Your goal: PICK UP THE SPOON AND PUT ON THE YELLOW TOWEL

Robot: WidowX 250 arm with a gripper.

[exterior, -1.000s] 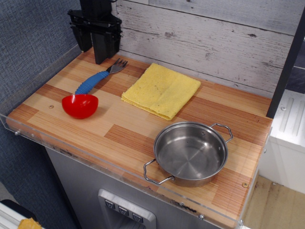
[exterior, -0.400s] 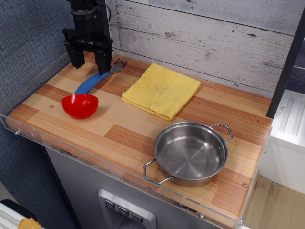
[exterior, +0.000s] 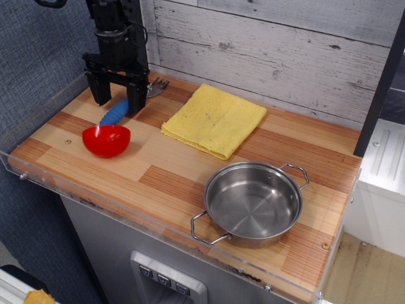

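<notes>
The spoon (exterior: 120, 110) lies on the wooden counter at the back left, blue ribbed handle toward the front left, silver tined head (exterior: 157, 87) toward the wall. My black gripper (exterior: 118, 104) is open and lowered over the handle, one finger on each side of it, near the counter. The upper part of the handle is hidden behind the right finger. The yellow towel (exterior: 214, 120) lies flat and folded to the right of the spoon, nothing on it.
A red bowl (exterior: 105, 140) sits just in front of the spoon's handle end. A steel pan (exterior: 253, 202) with two handles stands at the front right. A clear acrylic rim (exterior: 38, 179) runs along the counter's left and front edges. A plank wall stands behind.
My gripper has turned, opened and come down from above the back left corner until its fingers straddle the spoon's handle. The spoon, towel, bowl and pan have not moved.
</notes>
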